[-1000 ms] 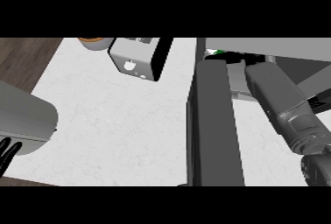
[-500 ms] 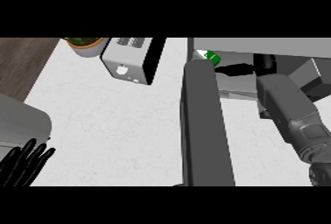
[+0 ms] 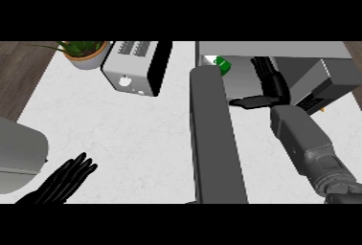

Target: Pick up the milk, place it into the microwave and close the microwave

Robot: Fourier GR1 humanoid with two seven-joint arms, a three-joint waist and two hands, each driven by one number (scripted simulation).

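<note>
Seen against the microwave door point(image 3: 216, 139): right of it, right forearm point(image 3: 302, 139) is a boxy mid-grey casing w/ a ribbed, darker grey cuff at the near end. Past the door's far end, right hand point(image 3: 267, 88) is matte black, slim segmented fingers. Well left of door, left hand point(image 3: 65, 179) also all black; its forearm point(image 3: 20, 148) out of view. No markings visible.

The tabletop point(image 3: 127, 129) is white with faint grey marks. The microwave point(image 3: 283, 50) is grey, its door point(image 3: 216, 143) dark grey. The milk point(image 3: 220, 64) shows green. Both robot hands point(image 3: 67, 179) are black.
</note>
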